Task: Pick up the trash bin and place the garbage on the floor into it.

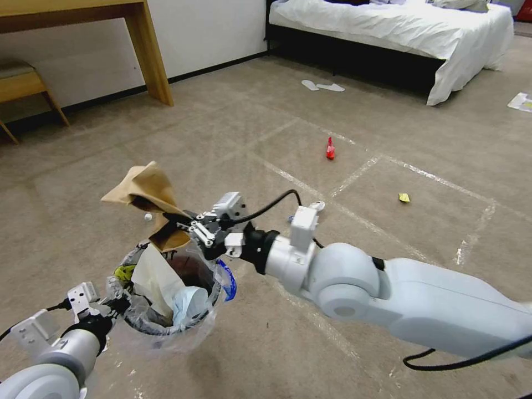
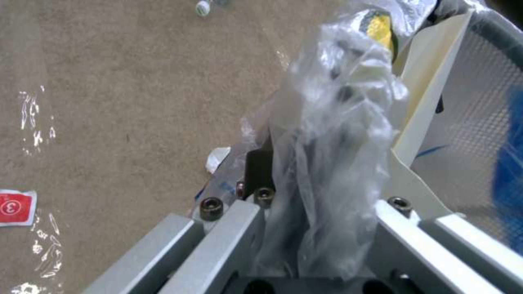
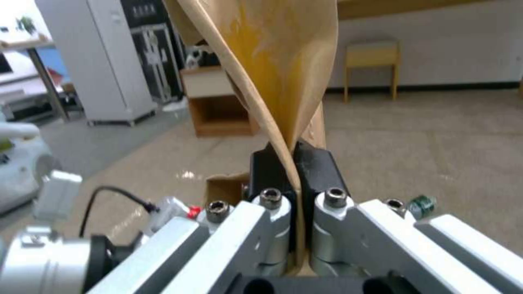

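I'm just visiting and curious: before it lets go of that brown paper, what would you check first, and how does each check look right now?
1. Right hand firmly pinching the brown paper: ok, fingers closed on it.
2. Left hand holding the trash bin by its rim: ok.
3. Paper above the bin's opening: cannot tell; it hangs by the far rim.
4. Room inside the bin: ok, cream paper and a pale blue mask still leave open space.
5. Litter left on the floor: not ok, red wrapper and yellow wrapper remain.

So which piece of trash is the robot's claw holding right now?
Find the trash bin low in the head view, gripped at its rim by the left claw. Just above it, the right claw pinches the brown paper. It is the one big, crumpled, tan piece held up in the air.
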